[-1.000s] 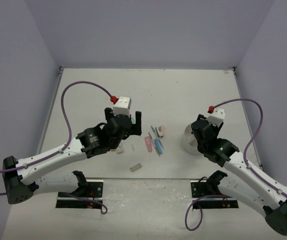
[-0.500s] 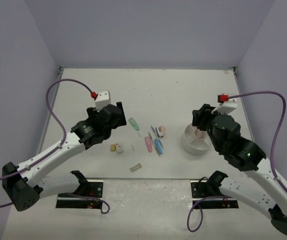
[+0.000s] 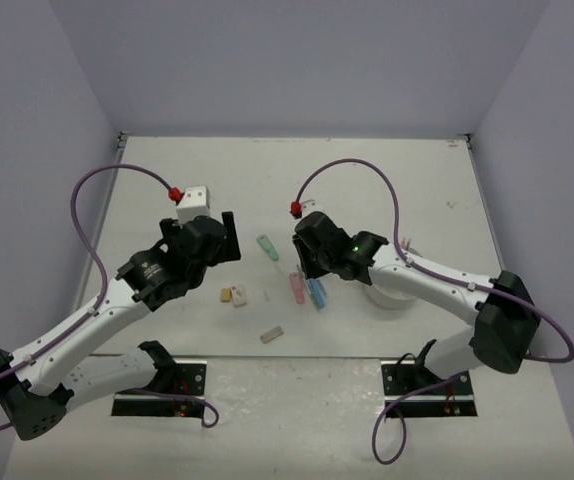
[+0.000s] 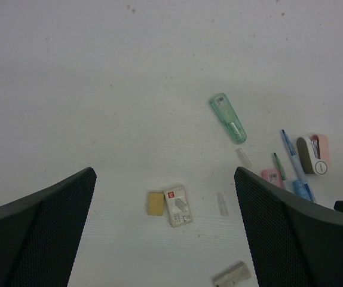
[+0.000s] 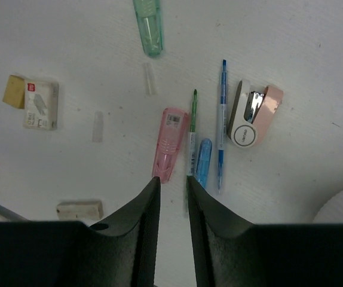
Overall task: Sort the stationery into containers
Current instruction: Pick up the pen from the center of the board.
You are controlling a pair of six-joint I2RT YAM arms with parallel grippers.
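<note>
Hovering over pink piece (image 5: 169,143), green pen (image 5: 192,133), blue pen (image 5: 221,119): right gripper (image 5: 172,200), fingers nearly pressed together. Hanging above tan block (image 4: 155,202): left gripper (image 4: 165,224), fingers spread.

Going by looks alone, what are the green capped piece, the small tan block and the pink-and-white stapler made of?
The green capped piece looks like translucent glossy plastic: pale insides show through. The small tan block looks matte and opaque, perhaps rubber eraser; uncertain. The pink-and-white stapler seems smooth plastic around a shiny metal strip.
</note>
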